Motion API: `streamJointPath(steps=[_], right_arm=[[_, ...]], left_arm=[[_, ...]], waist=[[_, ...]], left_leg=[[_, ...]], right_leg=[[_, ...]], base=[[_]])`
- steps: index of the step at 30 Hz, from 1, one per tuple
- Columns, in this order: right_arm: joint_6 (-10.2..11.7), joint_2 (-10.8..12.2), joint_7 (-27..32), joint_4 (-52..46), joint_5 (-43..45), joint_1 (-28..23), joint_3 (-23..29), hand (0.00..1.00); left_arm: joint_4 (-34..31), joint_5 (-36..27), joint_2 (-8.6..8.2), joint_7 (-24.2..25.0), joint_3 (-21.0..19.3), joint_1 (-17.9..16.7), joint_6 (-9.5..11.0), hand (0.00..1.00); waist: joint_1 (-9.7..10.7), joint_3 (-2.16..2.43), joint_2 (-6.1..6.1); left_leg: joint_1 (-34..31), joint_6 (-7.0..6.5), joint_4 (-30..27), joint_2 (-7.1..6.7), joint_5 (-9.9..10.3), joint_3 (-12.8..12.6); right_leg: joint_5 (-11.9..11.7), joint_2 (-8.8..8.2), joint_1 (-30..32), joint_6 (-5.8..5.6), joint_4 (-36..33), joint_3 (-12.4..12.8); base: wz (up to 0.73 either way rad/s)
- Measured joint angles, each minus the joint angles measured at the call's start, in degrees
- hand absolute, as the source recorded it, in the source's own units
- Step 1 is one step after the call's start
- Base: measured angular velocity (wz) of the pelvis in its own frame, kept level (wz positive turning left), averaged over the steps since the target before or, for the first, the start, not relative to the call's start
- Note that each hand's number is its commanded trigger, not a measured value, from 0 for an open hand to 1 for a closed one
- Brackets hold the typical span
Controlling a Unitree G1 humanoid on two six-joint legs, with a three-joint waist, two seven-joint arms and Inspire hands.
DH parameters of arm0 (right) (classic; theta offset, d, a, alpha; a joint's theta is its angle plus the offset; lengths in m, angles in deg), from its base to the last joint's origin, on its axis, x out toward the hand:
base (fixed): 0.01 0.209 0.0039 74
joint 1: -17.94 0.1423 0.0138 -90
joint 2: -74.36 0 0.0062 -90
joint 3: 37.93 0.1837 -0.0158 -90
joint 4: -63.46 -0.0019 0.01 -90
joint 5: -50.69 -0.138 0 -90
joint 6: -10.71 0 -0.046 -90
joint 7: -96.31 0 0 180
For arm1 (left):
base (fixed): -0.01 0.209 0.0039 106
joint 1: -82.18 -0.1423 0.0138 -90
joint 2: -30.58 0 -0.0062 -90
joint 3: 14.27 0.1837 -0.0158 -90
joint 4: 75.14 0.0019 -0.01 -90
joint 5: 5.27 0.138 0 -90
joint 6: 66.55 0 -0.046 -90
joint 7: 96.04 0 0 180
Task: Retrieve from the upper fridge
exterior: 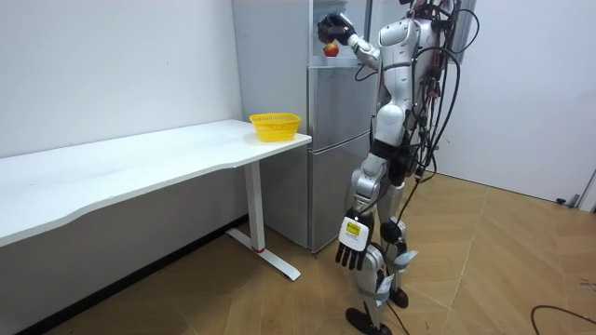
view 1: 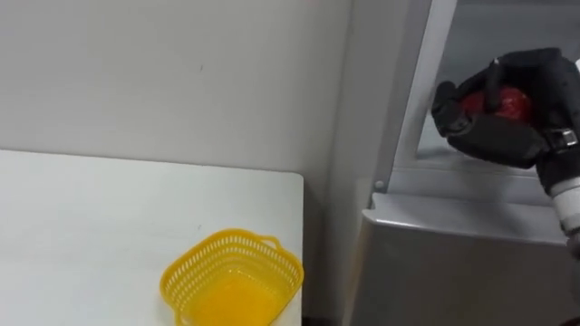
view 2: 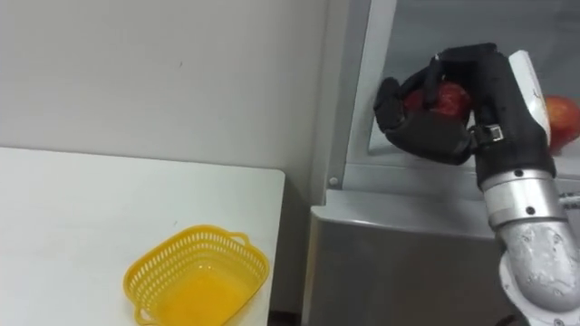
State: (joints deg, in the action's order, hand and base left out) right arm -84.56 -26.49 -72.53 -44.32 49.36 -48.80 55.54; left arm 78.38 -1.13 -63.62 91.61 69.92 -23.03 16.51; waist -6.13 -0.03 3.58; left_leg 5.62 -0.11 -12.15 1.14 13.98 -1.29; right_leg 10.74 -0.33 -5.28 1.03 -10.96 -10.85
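My right hand [view 1: 507,113] is raised at the mouth of the upper fridge compartment [view 1: 426,100], with its dark fingers curled round a red apple [view 1: 504,101]. The same right hand [view 2: 449,113] and apple [view 2: 444,98] sit just in front of the compartment's lower sill. A second red apple [view 2: 564,122] lies inside the fridge, behind my wrist. In the room view I stand facing the silver fridge [exterior: 331,140] with the right hand [exterior: 333,30] up at the held apple [exterior: 330,48]. My left hand [exterior: 352,253] hangs by my leg with straight fingers, holding nothing.
A yellow mesh basket [view 1: 232,279] stands empty near the right end of the white table [view 1: 82,235], just left of the fridge. The lower fridge door [view 1: 453,263] is closed below the sill. A pale wall runs behind the table.
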Motion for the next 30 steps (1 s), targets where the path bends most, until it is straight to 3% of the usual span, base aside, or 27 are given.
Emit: streamJointPath(steps=[7,11,15,18,23,30], right_arm=[[3.8,2.5,-0.8,-9.4,4.0,-2.8,-0.2,1.0],[4.0,4.3,-1.8,-12.2,6.6,-4.5,-1.6,1.0],[4.0,5.1,-5.4,-12.4,8.2,-4.5,-6.3,1.0],[4.1,6.0,-9.6,-13.1,10.9,-4.4,-7.5,1.0],[4.6,7.4,-14.4,-14.0,11.9,-4.4,-13.9,1.0],[3.9,8.8,-21.0,-7.2,19.4,-4.4,-22.1,1.0]], left_arm=[[0.1,0.0,-0.66,-1.0,0.4,0.0,1.2,0.0],[0.8,-0.2,-0.69,-1.2,0.5,0.1,1.2,0.0],[2.6,-0.1,-0.89,-0.3,0.5,1.0,2.2,0.0],[3.7,-0.2,-0.78,0.8,0.6,1.7,2.5,0.0],[5.3,-0.1,-0.48,0.9,5.1,2.5,3.3,0.0],[6.1,-0.1,-0.39,1.1,6.7,4.7,3.1,0.0]], waist=[[0.5,0.22,-0.21],[1.1,0.21,-0.26],[0.7,0.05,-0.56],[-0.4,0.0,-0.58],[-2.0,-0.05,-0.35],[-5.3,-0.69,1.34]], left_leg=[[0.9,0.01,0.4,0.17,0.0,0.0],[1.0,0.02,0.5,0.18,0.0,-0.3],[1.8,0.03,0.9,0.33,0.0,-1.2],[1.8,0.05,1.1,0.38,0.0,-1.5],[1.9,0.07,1.3,0.39,0.0,-1.5],[1.3,0.06,0.9,0.27,0.0,-0.8]], right_leg=[[0.0,0.12,-0.9,0.02,0.2,-0.2],[0.0,0.13,-0.9,0.02,0.2,0.1],[-0.1,0.39,-1.1,0.14,0.1,1.0],[-0.1,0.46,-1.0,0.19,0.1,1.2],[-0.1,0.46,-0.8,0.19,0.1,1.2],[-0.1,0.22,-0.8,0.17,0.3,0.5]], base=[[0.0],[-0.05],[-0.12],[-0.05],[0.0],[0.05]])
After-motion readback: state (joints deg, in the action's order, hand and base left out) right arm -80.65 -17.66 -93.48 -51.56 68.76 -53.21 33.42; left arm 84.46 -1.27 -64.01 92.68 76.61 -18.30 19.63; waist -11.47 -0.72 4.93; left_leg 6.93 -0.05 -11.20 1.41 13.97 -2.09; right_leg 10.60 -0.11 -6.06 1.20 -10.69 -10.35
